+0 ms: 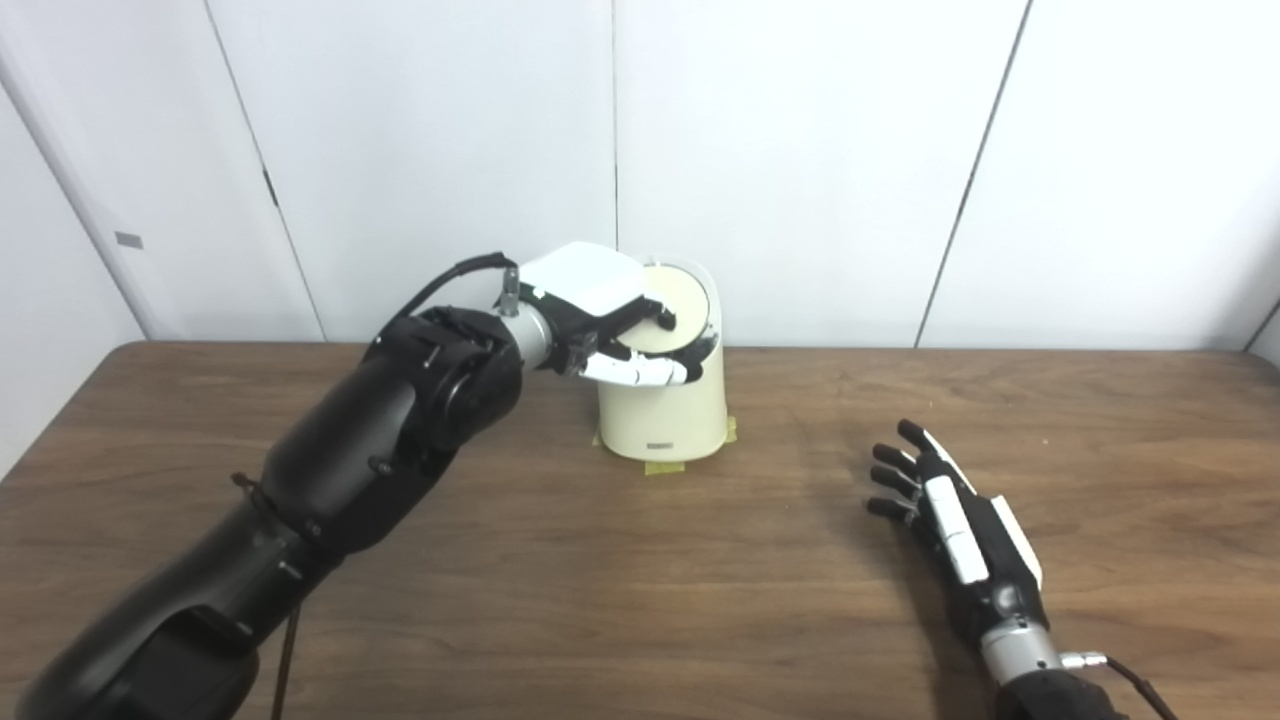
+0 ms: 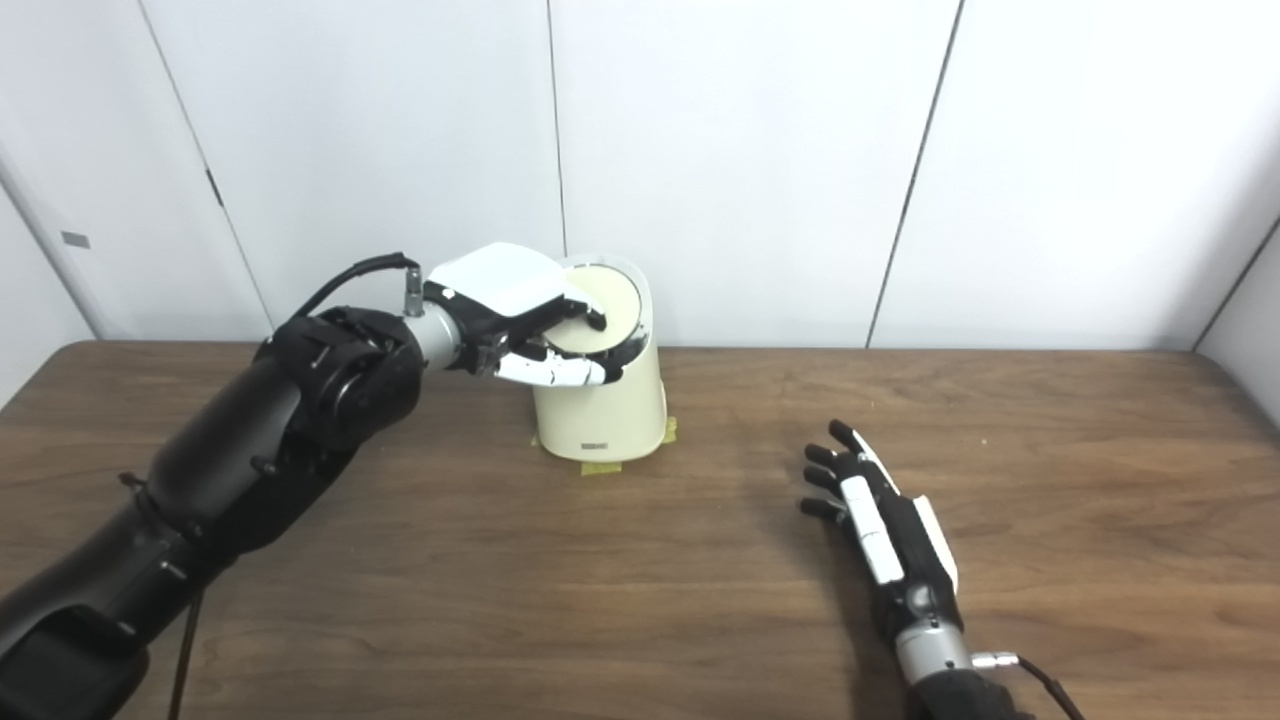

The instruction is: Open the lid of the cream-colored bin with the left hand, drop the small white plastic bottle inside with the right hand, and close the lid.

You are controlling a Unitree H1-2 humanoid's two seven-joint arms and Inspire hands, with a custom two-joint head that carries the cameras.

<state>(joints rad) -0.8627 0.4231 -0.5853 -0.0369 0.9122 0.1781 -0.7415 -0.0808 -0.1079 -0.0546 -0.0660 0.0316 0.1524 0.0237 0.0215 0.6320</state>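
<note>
The cream-colored bin (image 1: 665,415) stands at the back middle of the wooden table (image 1: 600,580). Its round lid (image 1: 685,300) is tilted up, with its face turned toward me. My left hand (image 1: 600,310) is at the bin's top, its fingers over the lid's edge and its thumb (image 1: 645,372) under it at the front rim. My right hand (image 1: 950,510) is held above the table to the right of the bin, fingers spread and empty. No small white bottle shows in either view.
Yellow tape (image 1: 670,467) sticks out under the bin's base. White wall panels (image 1: 800,150) stand right behind the table's far edge. My left forearm (image 1: 400,420) crosses the table's left part.
</note>
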